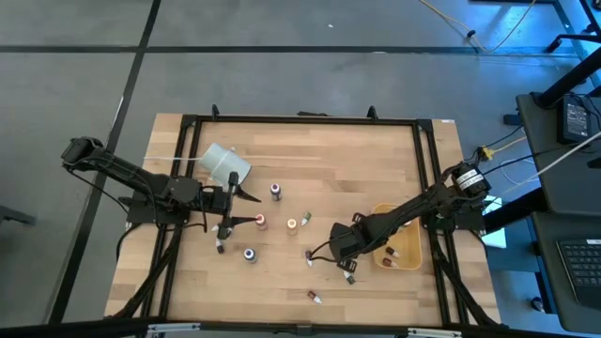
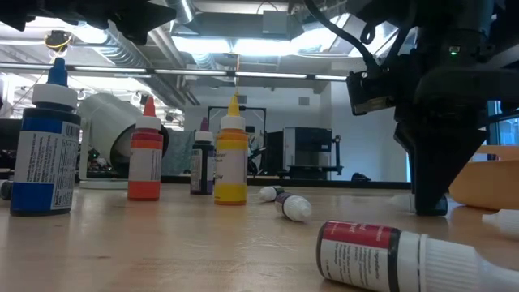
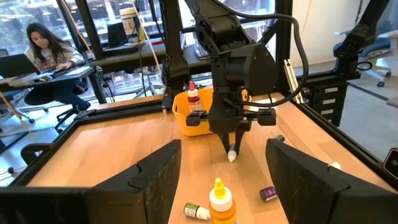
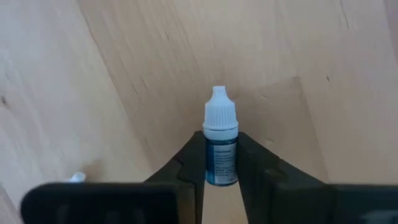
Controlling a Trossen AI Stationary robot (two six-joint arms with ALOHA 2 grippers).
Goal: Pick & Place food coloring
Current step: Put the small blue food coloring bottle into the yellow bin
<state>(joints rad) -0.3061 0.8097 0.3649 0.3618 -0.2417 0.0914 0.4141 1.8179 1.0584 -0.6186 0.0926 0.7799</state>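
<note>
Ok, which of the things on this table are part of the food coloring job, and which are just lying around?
Job:
- white-capped bottle, clamped in the right gripper
- loose bottles: blue bottle, yellow bottle, red-labelled bottle lying flat
- yellow tray, likely the drop spot

Lying about:
- white cup, on its side
- left gripper, open, waiting

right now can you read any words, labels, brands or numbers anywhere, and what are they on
No text can be read anywhere.
Blue bottle: a white label with printed lines, too blurred to read.
Red-labelled bottle lying on its side: a white panel of small print, too blurred to read.
Bottle gripped by the right gripper: a dark label with pale print, too small to read.
Orange bottle and yellow bottle: no lettering can be made out.
</note>
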